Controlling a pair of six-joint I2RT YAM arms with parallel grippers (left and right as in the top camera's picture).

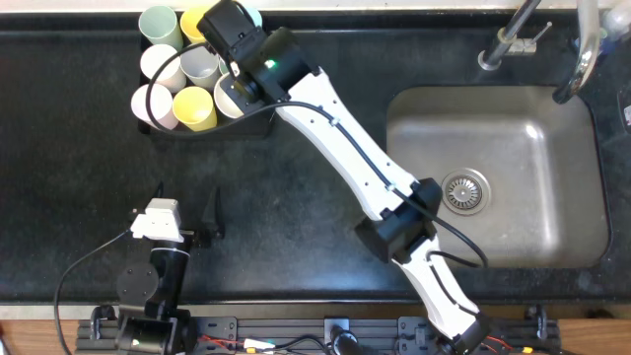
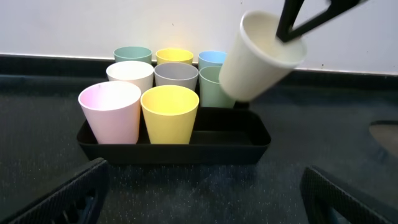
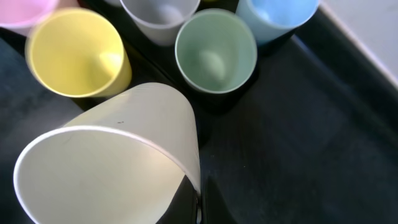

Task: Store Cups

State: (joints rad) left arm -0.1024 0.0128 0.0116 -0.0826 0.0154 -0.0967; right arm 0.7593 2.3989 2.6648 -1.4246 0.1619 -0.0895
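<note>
Grips a cream cup (image 2: pixel 261 59) by the rim with the right fingers (image 2: pixel 287 22), tilted and lifted clear of the tray (image 2: pixel 186 152). Hangs it above the tray's near right corner, seemingly the one free slot. Leaves the left fingers (image 2: pixel 74 193) spread wide with nothing between them, low over the surface (image 2: pixel 323 149) on the near side, facing the tray.

Counts eight cups seated already: a pink cup (image 2: pixel 111 112) and a yellow cup (image 2: pixel 169 112) in the near row, a green cup (image 3: pixel 216 53) and a blue cup (image 3: pixel 277 15) farther back on the right. Looks nearly done, with only this last cup to straighten and lower in.

Cannot quite see the free slot's floor past the held cup; probably bare. Hard to make out the far row below the rims, with nearer cups in front.
</note>
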